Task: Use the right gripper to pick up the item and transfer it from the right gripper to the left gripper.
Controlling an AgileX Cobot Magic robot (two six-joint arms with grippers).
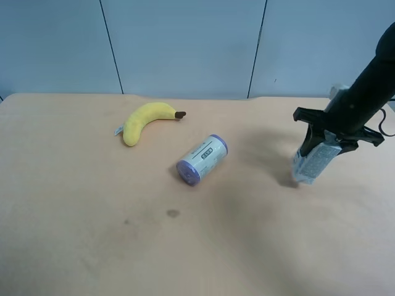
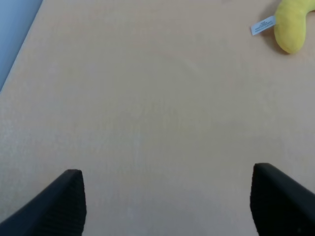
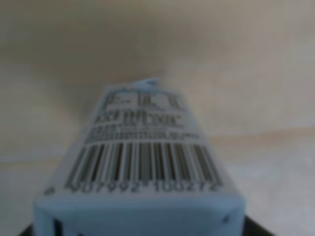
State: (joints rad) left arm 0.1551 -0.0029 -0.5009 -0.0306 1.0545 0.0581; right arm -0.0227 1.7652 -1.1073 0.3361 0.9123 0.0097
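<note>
The item is a light blue packet (image 1: 313, 161) with a barcode. It fills the right wrist view (image 3: 142, 162), blurred and very close. My right gripper (image 1: 321, 151), on the arm at the exterior high view's right, is shut on its upper part. The packet hangs tilted, with its lower end at or just above the table; I cannot tell which. My left gripper (image 2: 167, 196) is open and empty over bare table. Only its two dark fingertips (image 2: 64, 201) show. The left arm is out of the exterior high view.
A yellow plush banana (image 1: 146, 120) lies at the back middle of the wooden table and shows in the left wrist view (image 2: 290, 27). A purple-and-white can (image 1: 202, 160) lies on its side in the middle. A small dark stain (image 1: 173, 213) is in front of it.
</note>
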